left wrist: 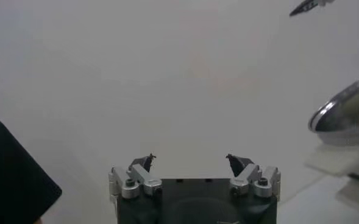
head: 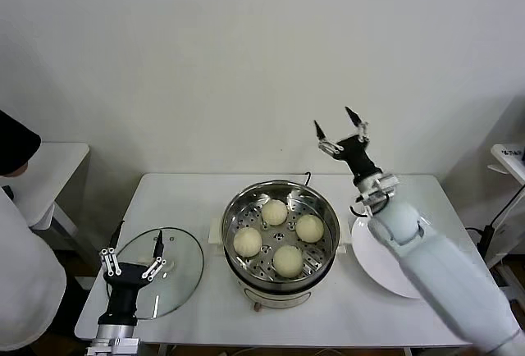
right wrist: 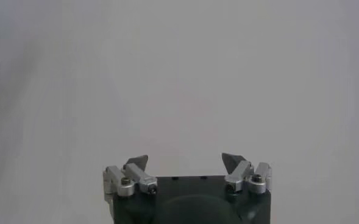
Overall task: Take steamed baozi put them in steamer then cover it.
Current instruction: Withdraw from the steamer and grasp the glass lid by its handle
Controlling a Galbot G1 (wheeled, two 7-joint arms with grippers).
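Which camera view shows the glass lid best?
The head view: the whole glass lid lies flat on the table, left of the pot, with the open left pincer over it. The left wrist view shows only the pot's edge, no lid. The right wrist view shows no lid.

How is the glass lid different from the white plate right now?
The lid is clear glass with a dark rim; the plate is solid white. The lid lies left of the steamer, under the open left gripper; the plate lies to the steamer's right, partly hidden by the right arm. Both are round, lie flat on the table and hold no buns.
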